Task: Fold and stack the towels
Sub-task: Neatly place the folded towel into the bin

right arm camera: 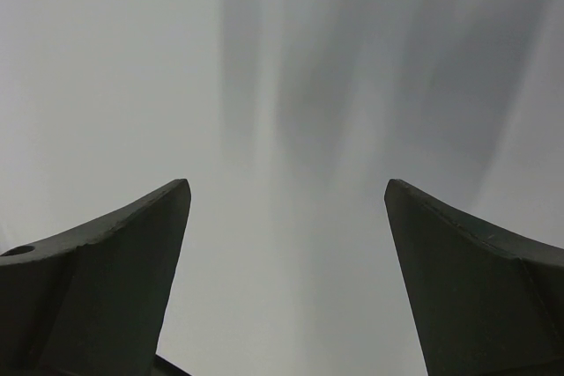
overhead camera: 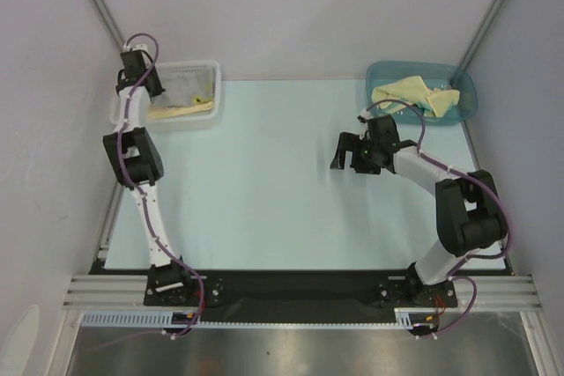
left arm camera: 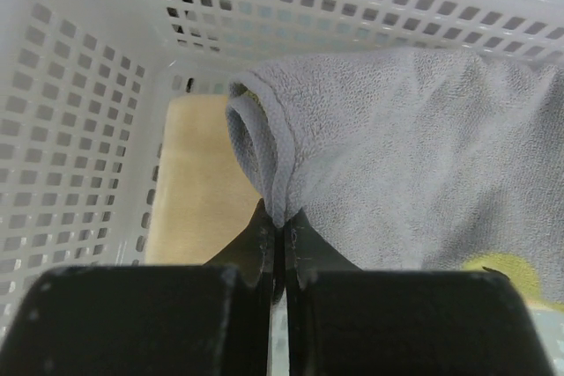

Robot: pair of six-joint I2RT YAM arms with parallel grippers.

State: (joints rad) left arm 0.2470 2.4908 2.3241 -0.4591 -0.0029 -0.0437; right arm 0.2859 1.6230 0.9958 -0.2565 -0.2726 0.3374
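The left wrist view looks inside the white mesh basket [left arm camera: 79, 129]. There the left gripper [left arm camera: 280, 222] has its jaws pressed together on the hemmed edge of a grey towel [left arm camera: 405, 156], which drapes across the basket's right side. A pale yellow towel [left arm camera: 198, 182] lies flat beneath it, against the basket's left wall.

From above, the basket sits on the far left corner of the table [overhead camera: 264, 191]. The left arm [overhead camera: 145, 191] reaches from its base along the table's left edge, elbow bent, with its wrist dipping into the basket's left end.

The overhead view alone shows the teal bin [overhead camera: 465, 99], across the table from the basket, with a crumpled yellow towel [overhead camera: 410, 92] in it. The right arm [overhead camera: 441, 191] bends at the elbow and reaches inward. The right gripper [overhead camera: 348, 154] hangs over the table between basket and bin, nearer the bin.

Its wrist view gives only two dark fingers [right arm camera: 123, 261], spread wide and holding nothing, before a blurred pale surface.
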